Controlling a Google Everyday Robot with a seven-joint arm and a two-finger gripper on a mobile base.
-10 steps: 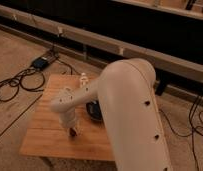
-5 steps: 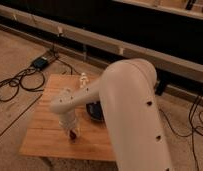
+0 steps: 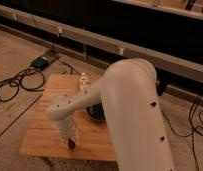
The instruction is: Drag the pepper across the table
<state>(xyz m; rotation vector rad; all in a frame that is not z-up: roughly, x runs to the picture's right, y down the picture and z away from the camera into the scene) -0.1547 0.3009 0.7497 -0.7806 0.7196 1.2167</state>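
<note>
Black cables [image 3: 15,85] coil on the floor left of the small light-brown, plank-topped wooden table [image 3: 42,132]. Near its front edge the white gripper [image 3: 68,137] points down over the small dark red glossy pepper [image 3: 71,144]; whether it grips cannot be told. To the right, a black bowl [image 3: 96,114] sits partly hidden by the white arm [image 3: 130,110].

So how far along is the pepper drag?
Done: the gripper is down at the pepper, near the front edge of the table. In hand: pressing or holding it, can't tell which. Left: the drag across the table; one view doesn't show how much is covered.
</note>
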